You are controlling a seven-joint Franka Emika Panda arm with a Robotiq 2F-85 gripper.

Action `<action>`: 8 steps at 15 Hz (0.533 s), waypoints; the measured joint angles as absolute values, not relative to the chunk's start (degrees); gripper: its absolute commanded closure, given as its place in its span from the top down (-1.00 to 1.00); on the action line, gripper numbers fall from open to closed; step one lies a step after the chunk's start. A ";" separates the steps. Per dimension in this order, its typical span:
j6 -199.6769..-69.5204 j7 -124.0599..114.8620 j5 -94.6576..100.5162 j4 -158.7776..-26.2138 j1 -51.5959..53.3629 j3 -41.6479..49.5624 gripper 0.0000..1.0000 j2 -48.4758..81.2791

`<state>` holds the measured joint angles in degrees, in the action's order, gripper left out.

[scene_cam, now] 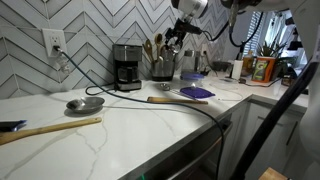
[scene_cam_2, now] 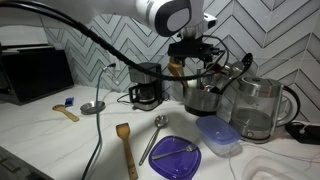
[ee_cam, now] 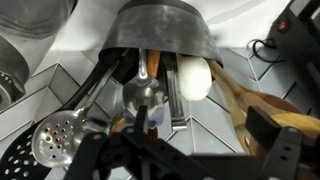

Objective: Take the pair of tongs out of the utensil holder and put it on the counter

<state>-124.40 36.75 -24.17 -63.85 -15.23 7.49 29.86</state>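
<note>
Gripper (scene_cam: pixel 177 38) poised low over the utensil holder (scene_cam: pixel 162 67), which stands just beside the coffee maker (scene_cam: pixel 126 65) at the back of the white marble-look surface (scene_cam: pixel 130 130). In the wrist view the dark fingers (ee_cam: pixel 176 100) flank a silver metal piece, apparently the pair of tongs (ee_cam: pixel 148 98), standing among the other utensils: a slotted spoon (ee_cam: pixel 55 142) to one side and wooden utensils (ee_cam: pixel 250 100) to the other. Whether the fingers press on the metal or only straddle it cannot be told. The tongs are thus still in the holder, not on the surface. Lying on the surface are a round ladle (scene_cam: pixel 85 103), a long wooden spatula (scene_cam: pixel 50 128) and a purple plate (scene_cam_2: pixel 175 157).
</note>
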 measured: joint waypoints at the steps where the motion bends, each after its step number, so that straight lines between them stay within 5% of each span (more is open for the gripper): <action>1: -124.41 36.75 -24.37 -62.91 -15.23 7.38 1.00 30.68; 7: -124.72 36.75 -25.40 -56.66 -15.46 7.26 0.99 36.10; 8: -124.87 36.75 -25.49 -55.59 -15.52 7.26 0.85 37.00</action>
